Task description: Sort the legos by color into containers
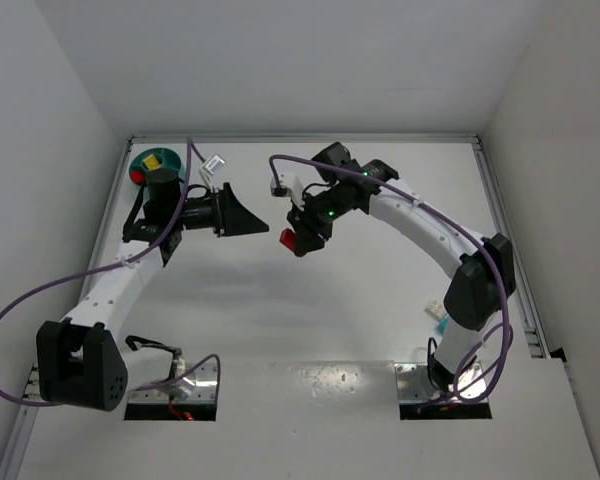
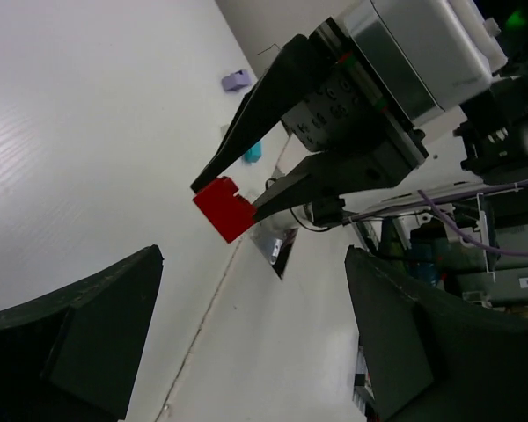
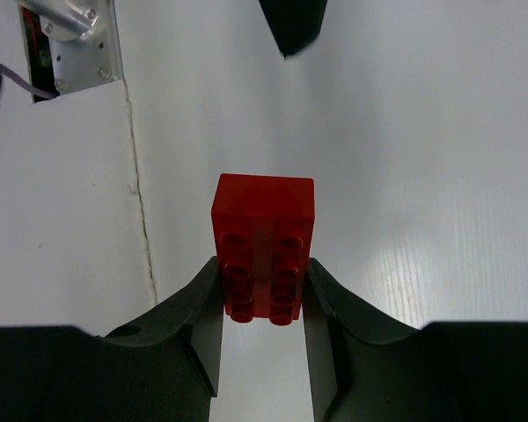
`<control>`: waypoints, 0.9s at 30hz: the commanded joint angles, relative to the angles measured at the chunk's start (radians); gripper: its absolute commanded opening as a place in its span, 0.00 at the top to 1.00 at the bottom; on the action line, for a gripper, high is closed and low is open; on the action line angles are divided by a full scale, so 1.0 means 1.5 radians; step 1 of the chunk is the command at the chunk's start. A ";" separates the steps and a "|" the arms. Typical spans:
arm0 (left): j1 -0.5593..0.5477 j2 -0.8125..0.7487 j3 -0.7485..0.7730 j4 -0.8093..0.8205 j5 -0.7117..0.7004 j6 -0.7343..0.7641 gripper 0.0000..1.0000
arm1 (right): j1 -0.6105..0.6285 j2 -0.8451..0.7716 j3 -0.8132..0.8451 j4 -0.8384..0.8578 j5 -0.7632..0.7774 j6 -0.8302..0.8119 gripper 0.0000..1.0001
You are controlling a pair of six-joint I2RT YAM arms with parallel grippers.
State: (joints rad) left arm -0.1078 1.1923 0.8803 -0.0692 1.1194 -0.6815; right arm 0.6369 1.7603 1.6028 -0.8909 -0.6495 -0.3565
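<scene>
While the right fingers (image 3: 194, 334) clamp a red lego (image 3: 264, 251) above the table (image 3: 422, 132), the left fingers (image 2: 79, 338) stand wide apart.

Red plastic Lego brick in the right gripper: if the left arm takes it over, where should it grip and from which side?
Probably the free half of the red plastic Lego brick that sticks out past the right gripper, which pinches only its rear side walls. Come end-on, from opposite that gripper; the open left gripper faces it there.
</scene>
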 commanded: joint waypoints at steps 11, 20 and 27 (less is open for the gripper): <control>-0.045 0.035 0.028 0.097 -0.038 -0.133 0.18 | 0.067 -0.011 0.070 0.055 0.049 0.042 0.93; -0.057 0.028 -0.004 0.085 -0.050 -0.119 0.37 | 0.080 0.003 0.099 0.067 0.071 0.055 0.93; -0.057 0.014 -0.027 0.079 -0.056 -0.113 0.40 | 0.080 0.010 0.113 0.073 0.094 0.061 0.93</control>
State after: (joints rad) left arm -0.1829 1.2411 0.8516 0.0399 1.0431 -0.8585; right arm 0.7525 1.7771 1.7267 -0.8349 -0.5213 -0.2806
